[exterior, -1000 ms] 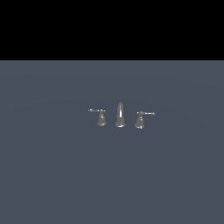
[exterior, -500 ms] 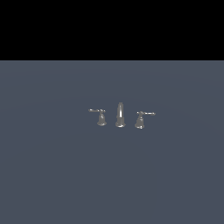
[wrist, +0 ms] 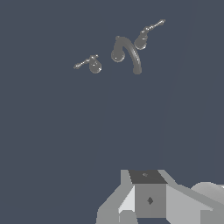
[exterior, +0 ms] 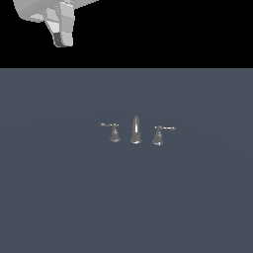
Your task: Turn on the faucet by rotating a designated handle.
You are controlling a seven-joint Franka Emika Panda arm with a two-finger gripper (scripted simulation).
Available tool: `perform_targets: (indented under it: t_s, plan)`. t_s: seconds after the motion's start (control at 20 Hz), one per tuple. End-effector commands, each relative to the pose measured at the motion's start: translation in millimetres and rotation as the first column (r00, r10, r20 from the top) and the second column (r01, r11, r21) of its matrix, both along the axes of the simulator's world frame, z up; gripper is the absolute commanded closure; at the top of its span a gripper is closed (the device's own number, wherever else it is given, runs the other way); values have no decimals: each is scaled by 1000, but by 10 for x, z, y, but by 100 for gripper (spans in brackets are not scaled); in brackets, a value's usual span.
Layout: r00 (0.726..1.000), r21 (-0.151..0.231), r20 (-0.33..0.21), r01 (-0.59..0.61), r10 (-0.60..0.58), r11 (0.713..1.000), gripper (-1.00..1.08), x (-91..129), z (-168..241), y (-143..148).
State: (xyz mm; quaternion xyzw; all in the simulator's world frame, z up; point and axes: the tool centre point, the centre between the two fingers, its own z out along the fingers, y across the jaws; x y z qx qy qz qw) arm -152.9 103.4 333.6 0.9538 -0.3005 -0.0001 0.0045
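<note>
Well, the end effector (exterior: 63, 37) hangs high, well apart from the handle (exterior: 113, 132) on the worktop (exterior: 59, 197); its finger spacing I cannot tell.

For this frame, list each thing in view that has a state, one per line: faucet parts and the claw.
handle: untouched, lever pointing to the exterior view's left.
twin handle: untouched, lever pointing to the exterior view's right.
spout: upright, no water visible.
claw: high above the faucet, touching nothing; open or shut cannot be told.
</note>
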Motion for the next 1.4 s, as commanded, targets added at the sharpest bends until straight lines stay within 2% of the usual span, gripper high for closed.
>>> perform_targets:
  t_s: [0.0, 0.35, 0.7, 1.05, 1.35]
  plan:
    - [999, 2, 1, 53, -53, 999, 108, 112, -127, 61]
    - [982, 6, 1, 191, -191, 982, 108, 430, -462, 185]
    - [948, 9, 1, 319, -319, 948, 108, 748, -780, 257]
    - [898, 10, 1, 440, -440, 898, 108, 1071, -1095, 281]
    - [838, 9, 2, 545, -545, 838, 108, 1369, -1385, 260]
